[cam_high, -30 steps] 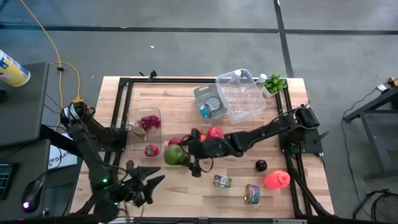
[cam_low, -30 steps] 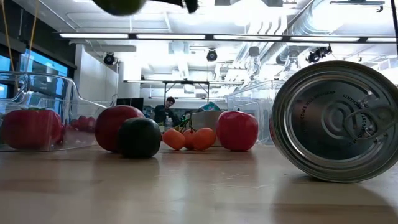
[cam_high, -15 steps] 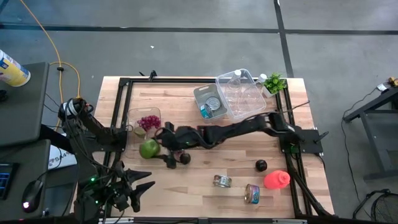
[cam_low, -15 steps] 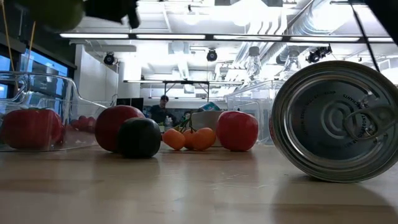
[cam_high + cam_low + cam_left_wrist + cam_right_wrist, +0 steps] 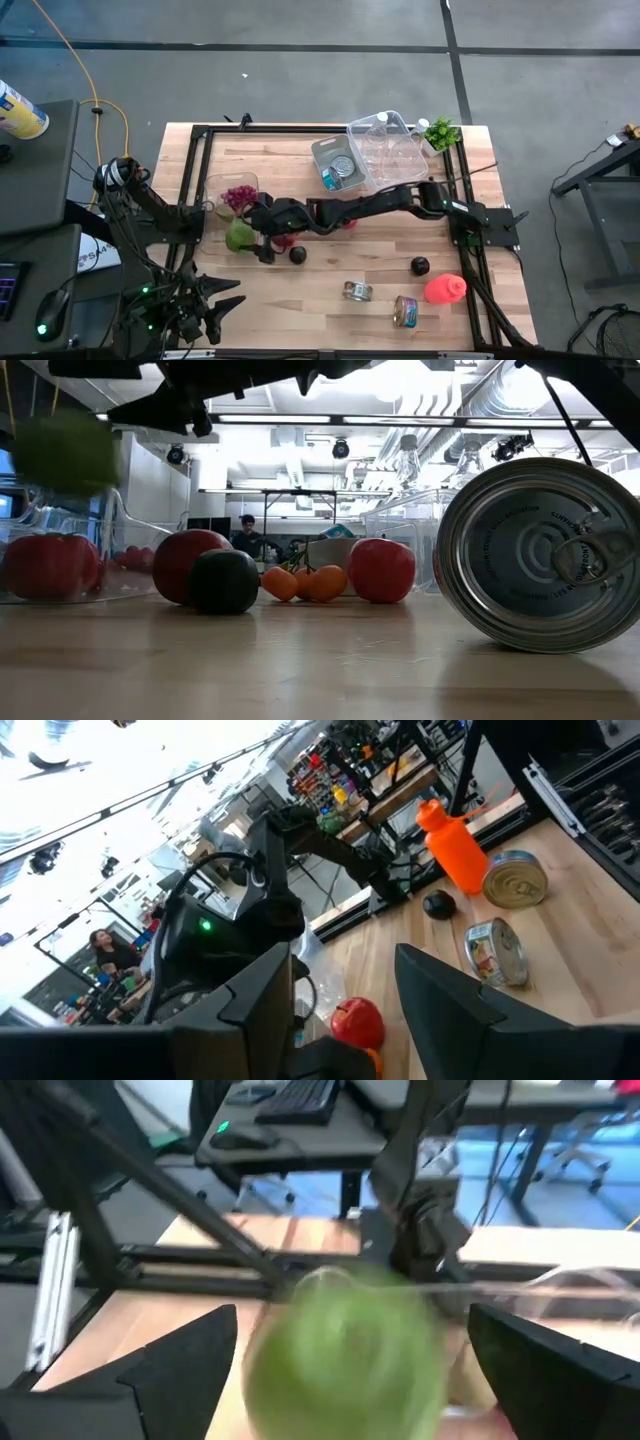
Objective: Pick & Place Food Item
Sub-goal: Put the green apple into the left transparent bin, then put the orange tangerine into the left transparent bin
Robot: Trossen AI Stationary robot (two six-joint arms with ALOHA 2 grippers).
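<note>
The right pincer (image 5: 252,240) is open, left of the frame's middle. The green apple (image 5: 239,237) sits between its fingers, over the near right part of the clear tub (image 5: 213,190). It should let go gently, right over the tub. The left pincer (image 5: 215,303) waits half open, lower left.

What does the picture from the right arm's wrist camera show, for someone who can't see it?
A blurry green apple fills the middle, between the two dark fingers of the right end effector, which stand wide apart. Behind it are a wooden table and a black frame.
</note>
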